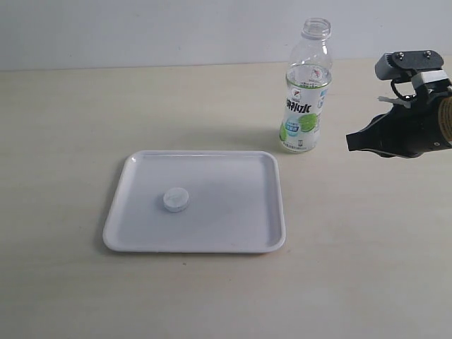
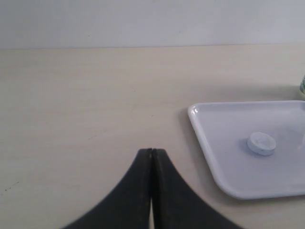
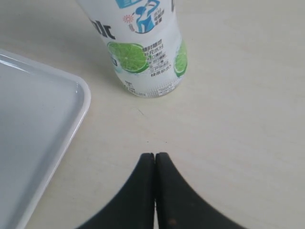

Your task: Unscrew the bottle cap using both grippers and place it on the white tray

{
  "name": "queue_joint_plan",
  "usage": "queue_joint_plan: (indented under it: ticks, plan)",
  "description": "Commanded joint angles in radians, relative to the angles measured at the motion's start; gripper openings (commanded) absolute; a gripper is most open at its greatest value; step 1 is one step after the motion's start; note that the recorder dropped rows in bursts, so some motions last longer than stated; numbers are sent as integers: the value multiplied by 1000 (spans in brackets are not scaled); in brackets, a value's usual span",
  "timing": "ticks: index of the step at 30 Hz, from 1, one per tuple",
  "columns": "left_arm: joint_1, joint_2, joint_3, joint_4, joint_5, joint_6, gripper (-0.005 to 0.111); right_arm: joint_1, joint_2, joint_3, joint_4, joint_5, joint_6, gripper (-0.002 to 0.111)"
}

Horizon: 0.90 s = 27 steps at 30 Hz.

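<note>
The small white bottle cap [image 1: 175,199] lies on the white tray [image 1: 212,233], a little left of the tray's middle; it also shows in the left wrist view [image 2: 261,143] on the tray [image 2: 209,129]. The clear bottle [image 1: 305,92] with the lime label stands upright and capless on the table behind the tray's right corner. My right gripper [image 1: 349,140] hovers to the right of the bottle, shut with nothing in it; its wrist view shows the bottle's base [image 3: 143,52] ahead of the closed tips [image 3: 155,155]. My left gripper [image 2: 151,150] is shut and empty, off to the left of the tray, outside the exterior view.
A pale beige table [image 1: 70,127] carries everything, ending at a plain light wall behind. The tray's corner [image 3: 71,95] lies close beside the bottle.
</note>
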Motion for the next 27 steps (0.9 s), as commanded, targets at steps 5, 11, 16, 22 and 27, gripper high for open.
queue_joint_plan:
  ticks: [5,11,16,22,27]
  plan:
    - [2,-5,0,-5,-7,-7,0,-2,-3,5,-1,14,-21,0]
    - [2,-5,0,-5,-7,-7,0,-2,-165,7,-1,62,22,0]
    - [2,-5,0,-5,-7,-7,0,-2,-499,7,-1,121,35,0]
    - [2,-5,0,-5,-7,-9,0,-2,-919,7,-1,228,201,0]
    - [2,-5,0,-5,-7,-7,0,-2,-1167,7,-1,184,273,0]
